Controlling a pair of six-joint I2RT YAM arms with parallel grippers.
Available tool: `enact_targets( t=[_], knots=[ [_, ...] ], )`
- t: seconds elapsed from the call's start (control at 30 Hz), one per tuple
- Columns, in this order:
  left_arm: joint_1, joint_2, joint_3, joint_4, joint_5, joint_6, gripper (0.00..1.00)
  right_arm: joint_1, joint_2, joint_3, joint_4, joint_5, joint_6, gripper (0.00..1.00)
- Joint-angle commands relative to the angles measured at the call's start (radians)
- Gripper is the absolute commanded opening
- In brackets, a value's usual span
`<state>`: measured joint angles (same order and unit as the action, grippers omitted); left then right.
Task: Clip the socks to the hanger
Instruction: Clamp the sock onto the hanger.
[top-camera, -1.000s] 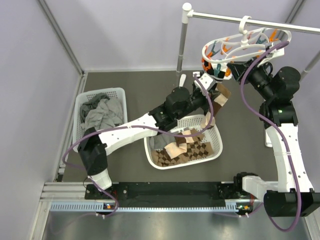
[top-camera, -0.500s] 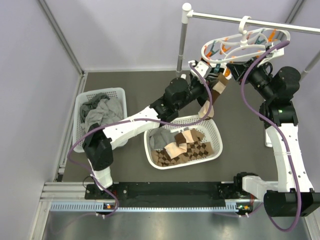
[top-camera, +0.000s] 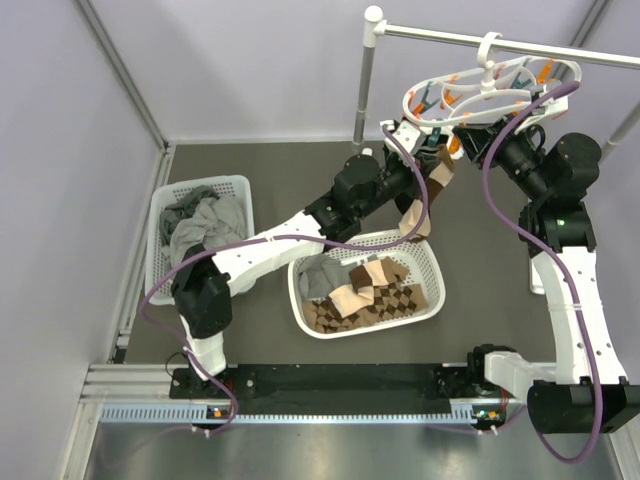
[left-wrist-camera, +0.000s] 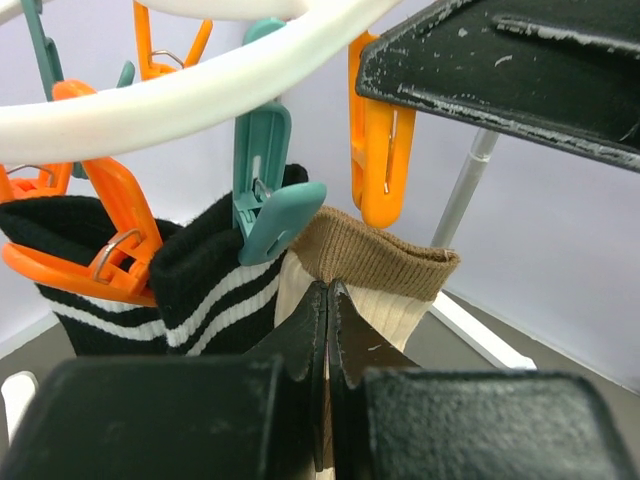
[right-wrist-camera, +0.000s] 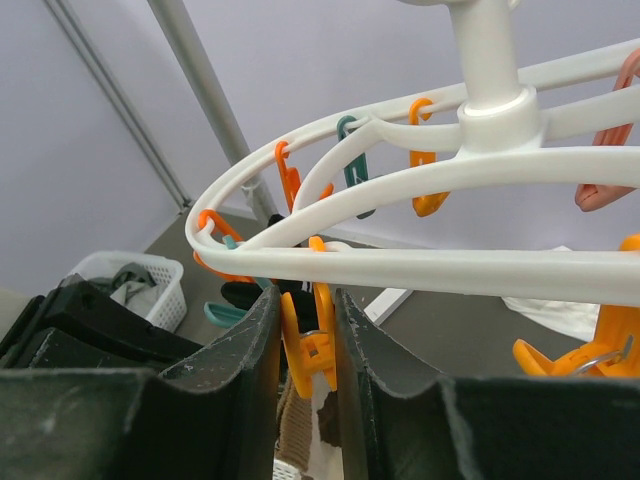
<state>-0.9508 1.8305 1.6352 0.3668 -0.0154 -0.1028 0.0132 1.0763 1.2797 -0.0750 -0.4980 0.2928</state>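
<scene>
The white hanger (top-camera: 480, 85) hangs from the rail at the top right, with orange and teal pegs under its rings. My left gripper (top-camera: 432, 160) is shut on a tan sock (top-camera: 425, 195) with a brown cuff, held up just under the hanger. In the left wrist view the sock cuff (left-wrist-camera: 390, 265) sits above my shut left gripper (left-wrist-camera: 328, 292), right below an orange peg (left-wrist-camera: 378, 150). Two black striped socks (left-wrist-camera: 200, 290) hang clipped beside it. My right gripper (right-wrist-camera: 305, 300) is shut on an orange peg (right-wrist-camera: 312, 350) under the hanger ring (right-wrist-camera: 450, 265).
A white mesh basket (top-camera: 437, 280) below the hanger holds brown diamond-patterned cloth and more socks. A second basket (top-camera: 160, 225) with grey garments stands at the left. The rail's upright pole (top-camera: 365, 90) rises just left of the hanger.
My left arm has moved the tan sock only slightly, keeping it just under the hanger. The right arm has stayed on its peg.
</scene>
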Motion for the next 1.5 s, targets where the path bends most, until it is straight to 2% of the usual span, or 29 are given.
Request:
enact_targets(
  t=[0.0, 1.17, 1.47],
  knots=[
    [0.003, 0.007, 0.037, 0.055, 0.003, 0.002, 0.00, 0.016, -0.018, 0.049, -0.031, -0.042, 0.016, 0.01],
    [0.001, 0.059, 0.166, 0.063, -0.018, -0.014, 0.00, 0.016, -0.018, 0.010, 0.004, -0.068, 0.057, 0.01],
    [0.001, 0.033, 0.166, 0.077, -0.001, -0.043, 0.00, 0.016, -0.021, -0.008, 0.000, -0.054, 0.040, 0.10]
  ],
)
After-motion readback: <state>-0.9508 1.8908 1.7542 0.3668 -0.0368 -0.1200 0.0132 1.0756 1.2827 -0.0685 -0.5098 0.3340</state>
